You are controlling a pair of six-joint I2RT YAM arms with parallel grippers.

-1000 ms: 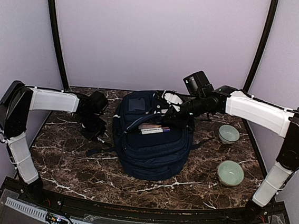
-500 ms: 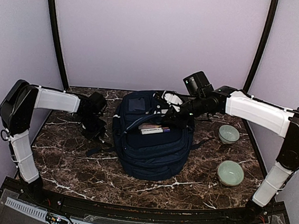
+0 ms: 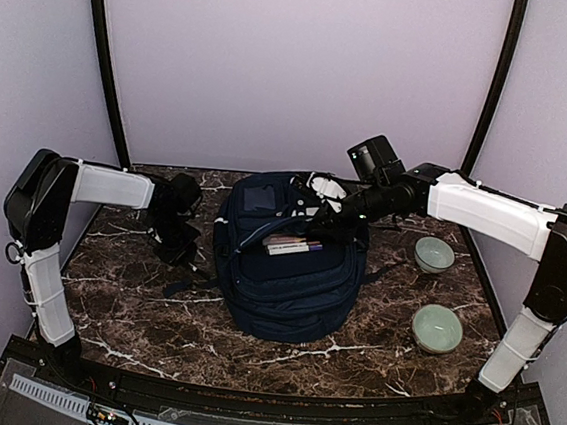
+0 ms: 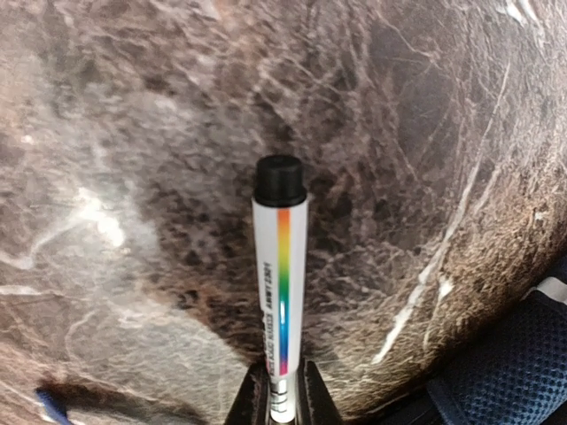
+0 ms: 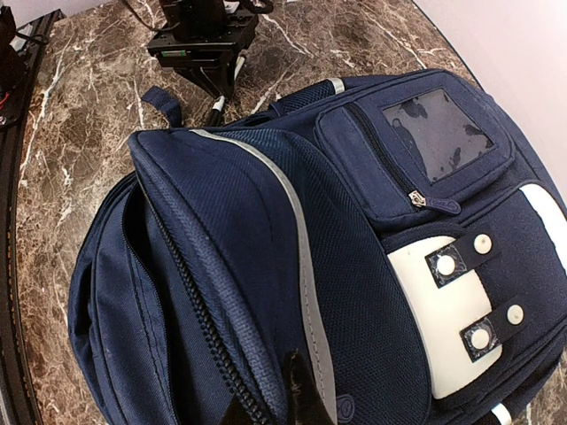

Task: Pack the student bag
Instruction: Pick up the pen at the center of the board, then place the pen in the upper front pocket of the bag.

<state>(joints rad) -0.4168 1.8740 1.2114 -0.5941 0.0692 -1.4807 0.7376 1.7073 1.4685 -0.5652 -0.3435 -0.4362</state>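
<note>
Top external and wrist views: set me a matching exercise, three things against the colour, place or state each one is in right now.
Things:
1. marker
2. student bag
3. near bowl

States:
A. pale green, standing to the right of the bag
B. flap pinched by the right gripper
C. clamped in the left gripper above the marble

Pairs: 1-C, 2-B, 3-A
</note>
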